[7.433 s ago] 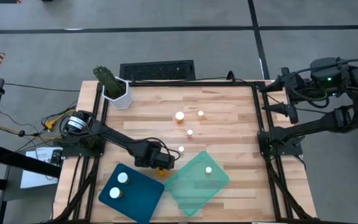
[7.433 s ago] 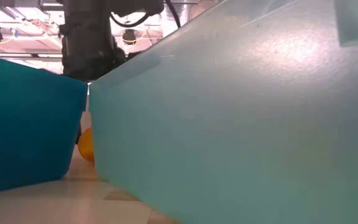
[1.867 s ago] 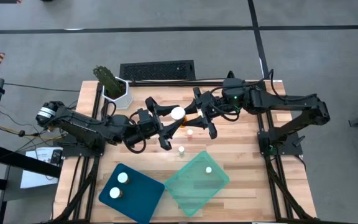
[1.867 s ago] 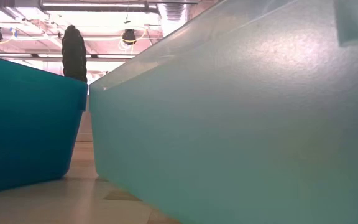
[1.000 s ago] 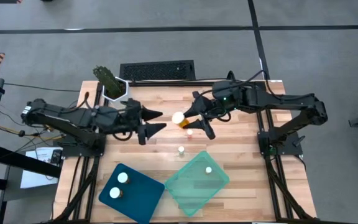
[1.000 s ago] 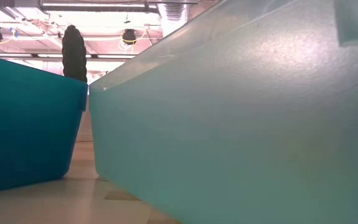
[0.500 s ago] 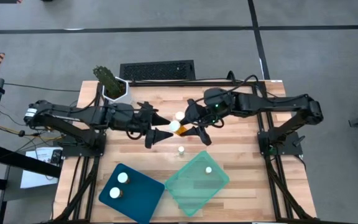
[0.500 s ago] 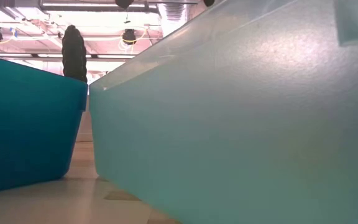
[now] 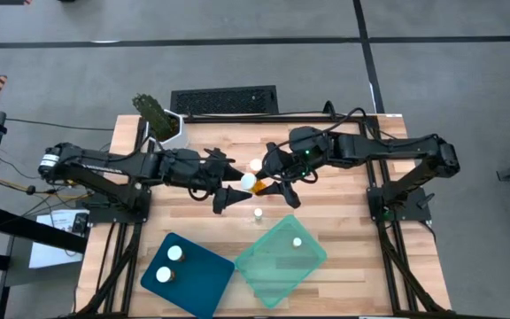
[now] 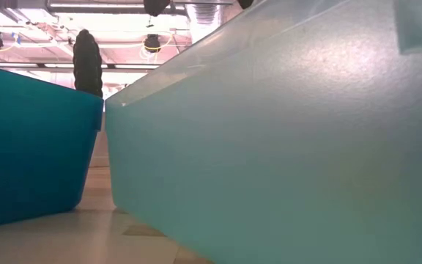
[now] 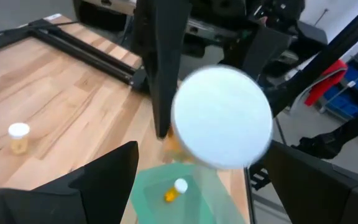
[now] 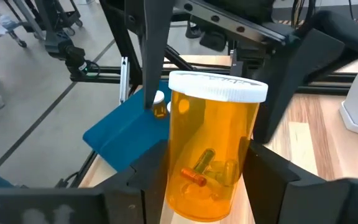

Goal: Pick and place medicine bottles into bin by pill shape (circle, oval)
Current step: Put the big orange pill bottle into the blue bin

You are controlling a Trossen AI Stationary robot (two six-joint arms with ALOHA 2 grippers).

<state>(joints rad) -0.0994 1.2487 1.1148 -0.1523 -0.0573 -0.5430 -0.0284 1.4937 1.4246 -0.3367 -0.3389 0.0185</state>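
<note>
As the left gripper (image 9: 229,181) closes in wide open, the right gripper (image 9: 273,179) holds 1 amber bottle (image 12: 211,162) above the table's (image 9: 326,159) middle for handover.

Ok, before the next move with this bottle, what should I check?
1. Right gripper holding the held bottle: ok, jaws shut on its amber body.
2. Left gripper ready to take it: ok, jaws wide, facing the white cap.
3. Pill shape readable: ok, elongated pills show through the wall.
4. Room in the light teal bin: ok, one bottle inside.
5. Which bin takes ovals: cannot tell.
</note>
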